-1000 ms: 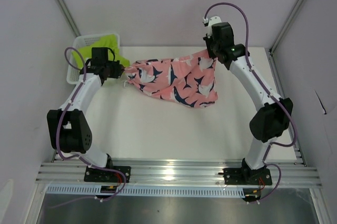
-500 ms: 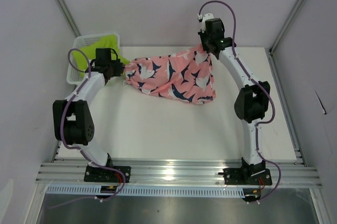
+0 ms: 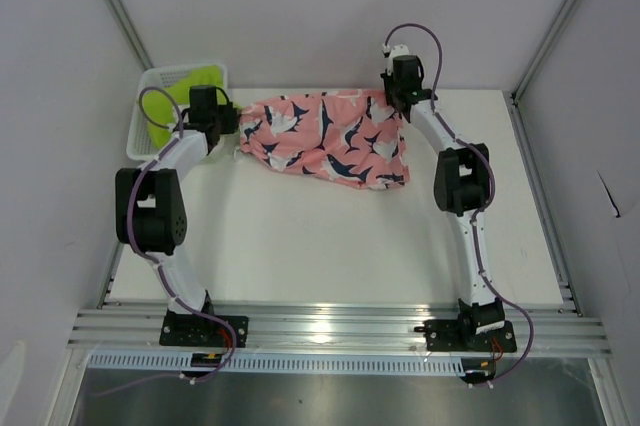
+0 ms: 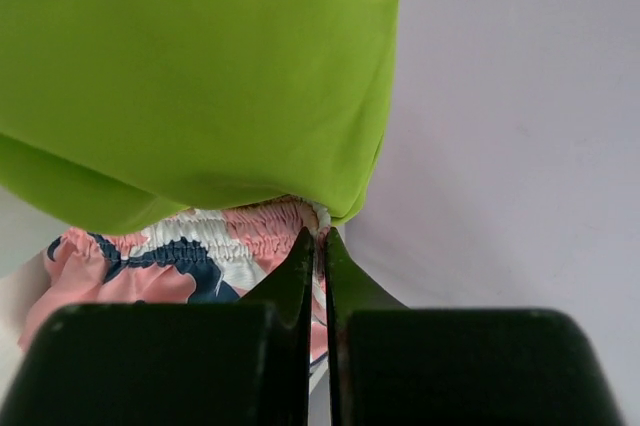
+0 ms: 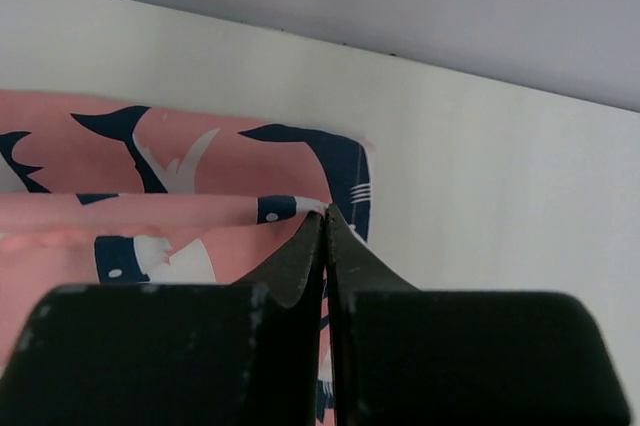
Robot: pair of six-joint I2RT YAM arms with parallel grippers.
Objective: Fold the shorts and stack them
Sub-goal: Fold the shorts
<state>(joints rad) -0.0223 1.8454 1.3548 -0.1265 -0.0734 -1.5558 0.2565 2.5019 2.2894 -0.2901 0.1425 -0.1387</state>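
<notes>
**Figure: spreading the first pair, seen from above and from both wrists.** The coral-pink shorts (image 3: 325,138) are lying along the far edge of the table (image 3: 330,246), stretched between the two arms. The left gripper (image 3: 236,125) is pinching the gathered elastic waistband at the end nearer the far-left corner. Its jaws are pressed together on the fabric in the left wrist view. The right gripper (image 3: 396,99) is pinching a folded corner at the far edge, right of centre, with its jaws likewise closed on the cloth in the right wrist view.

Holding opposite ends in this way is most likely serving to pull the garment taut and lay it flat, so that a clean fold can follow. The lime-green shorts (image 3: 192,84) are waiting in the white mesh basket (image 3: 135,146) at the far-left corner. They are spilling over its rim and hanging just above the left gripper's pinch. Folding and stacking have not yet begun.

**Change over the last second.** The shorts were sagging in a slanted arc with the lower hem drooping well toward the middle of the table. They are now lying flatter and squarer, with the upper edge running nearly parallel to the far edge. Both arms have been reaching farther toward the far edge, and the right arm's elbow has swung inward from the right edge.
</notes>
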